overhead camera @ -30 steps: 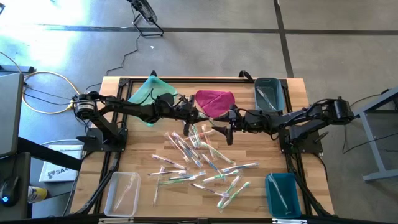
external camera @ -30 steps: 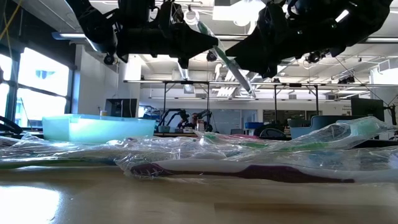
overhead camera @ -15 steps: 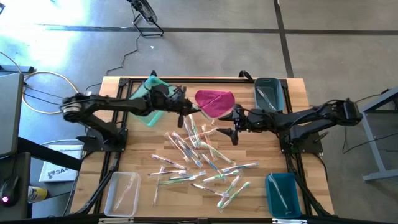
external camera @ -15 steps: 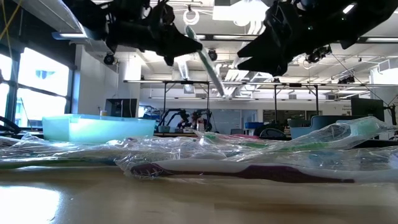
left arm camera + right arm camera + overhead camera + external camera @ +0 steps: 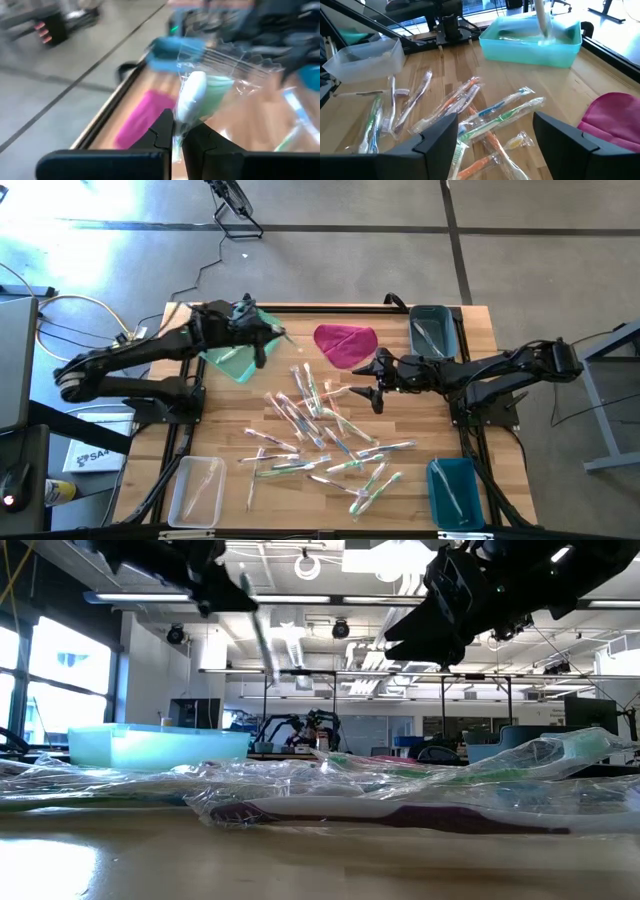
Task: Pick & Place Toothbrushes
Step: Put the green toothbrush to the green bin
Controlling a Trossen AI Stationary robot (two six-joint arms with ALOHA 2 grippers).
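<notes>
Left hand (image 5: 268, 338): pinched shut on one wrapped toothbrush (image 5: 191, 97), held up off the worktop over the far-left green bin (image 5: 232, 340); from table height the brush (image 5: 260, 630) hangs slanting down from the hand (image 5: 215, 585).
Held brush: white head end sticking up past the pressed-together fingers (image 5: 162, 131), crinkled clear wrapper around it.
Right hand (image 5: 372, 378): spread wide, holding nothing, hovering above the worktop just beside the magenta cloth (image 5: 346, 345) and over the far edge of the pile.
Right fingers (image 5: 437, 132): well apart, with loose brushes lying between and beyond them.
Toothbrush pile (image 5: 325, 435): scattered across the middle of the wooden worktop (image 5: 420, 435), wrappers overlapping, handles in green, blue, orange and pink.
Nearest brush at table height: a dark pink handle in its wrapper (image 5: 400, 812), lying flat at the front.
Far-right bin (image 5: 432, 330): grey-blue, a wrapped brush or two inside.
Near-right bin (image 5: 455, 492): teal, with a brush lying in it.
Near-left bin (image 5: 197, 488): clear, holding something pale that I can't make out.
</notes>
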